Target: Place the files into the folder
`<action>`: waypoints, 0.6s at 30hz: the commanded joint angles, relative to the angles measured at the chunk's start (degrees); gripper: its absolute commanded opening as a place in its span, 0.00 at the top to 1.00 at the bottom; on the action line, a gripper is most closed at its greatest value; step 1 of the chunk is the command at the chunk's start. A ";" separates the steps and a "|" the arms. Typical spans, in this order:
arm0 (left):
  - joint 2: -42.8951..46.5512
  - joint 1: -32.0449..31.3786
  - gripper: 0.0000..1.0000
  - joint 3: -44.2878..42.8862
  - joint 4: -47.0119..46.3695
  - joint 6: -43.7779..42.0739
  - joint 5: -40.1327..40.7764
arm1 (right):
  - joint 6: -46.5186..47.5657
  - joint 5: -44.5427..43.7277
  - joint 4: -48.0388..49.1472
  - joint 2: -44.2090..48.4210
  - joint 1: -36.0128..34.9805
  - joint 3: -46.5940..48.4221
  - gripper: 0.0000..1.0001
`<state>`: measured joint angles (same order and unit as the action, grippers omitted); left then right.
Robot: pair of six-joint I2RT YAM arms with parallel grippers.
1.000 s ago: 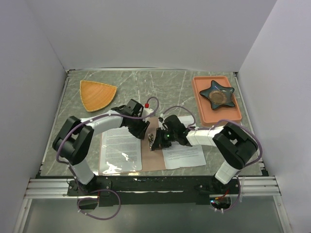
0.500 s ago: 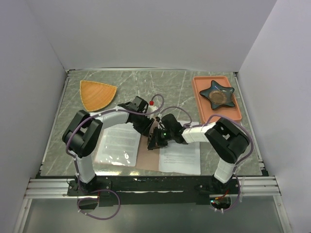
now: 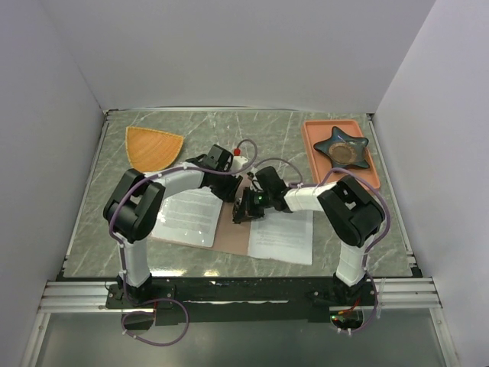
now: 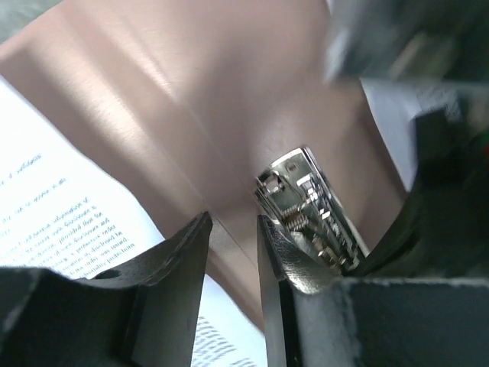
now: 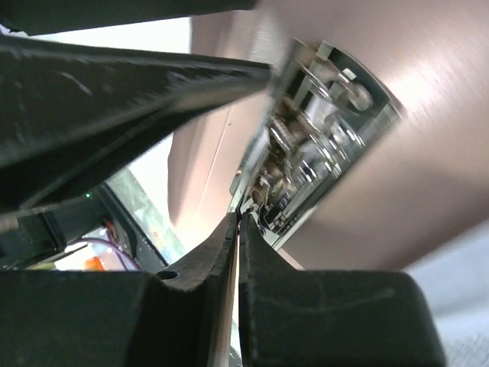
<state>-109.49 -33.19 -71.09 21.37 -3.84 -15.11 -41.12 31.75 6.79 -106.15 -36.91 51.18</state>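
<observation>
Pinkish-brown card makes up the one folder (image 3: 233,234), which is lying open and flat on the grey marbled table (image 3: 267,138), near the front edge and between the two arms. Count: two files, one folder, one metal clip, one orange plate (image 3: 153,149), one salmon tray (image 3: 368,179), and one dark star-shaped dish (image 3: 341,149) sitting in that tray.

Both files are white with dense black text. The left sheet (image 3: 186,218) is covering the folder's left half. The right sheet (image 3: 281,237) is lying over the right side. Only a bare brown strip is showing between them.

The spread folder's long axis is running left to right, with the left end turned slightly toward the far side. Its crease is running far to near. Text lines on the left sheet are running roughly left to right.

The left wrist view shows a smooth, slightly glossy card surface with a shiny spring clip (image 4: 309,210) on it.

The left gripper (image 3: 231,193) is hovering low at the folder's far middle. Its jaws are narrowly apart, and brown card and a thin line are showing in the gap.

The right gripper (image 3: 245,211) is sitting just beside it over the bare strip. Its fingers (image 5: 199,267) are pressing together on what looks like the end of the clip. The two grippers are almost touching. Plate, tray and dish are lying well apart from the folder at the far corners.
</observation>
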 commanded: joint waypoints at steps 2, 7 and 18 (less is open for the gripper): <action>1.91 1.46 0.60 3.06 0.61 0.50 1.32 | 6.14 -8.72 -6.52 0.06 2.63 2.43 0.92; 2.79 2.69 0.58 0.17 1.75 -0.03 0.70 | 4.83 -9.25 -6.26 1.29 -0.27 3.40 0.90; 2.87 2.87 0.56 -4.77 4.91 0.41 -0.62 | 3.94 -14.86 -11.52 5.58 -3.53 4.37 0.85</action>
<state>-108.51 -30.41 -75.29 24.67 -3.77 -15.05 -38.87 22.92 1.02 -105.03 -40.01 55.29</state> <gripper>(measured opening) 0.438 0.125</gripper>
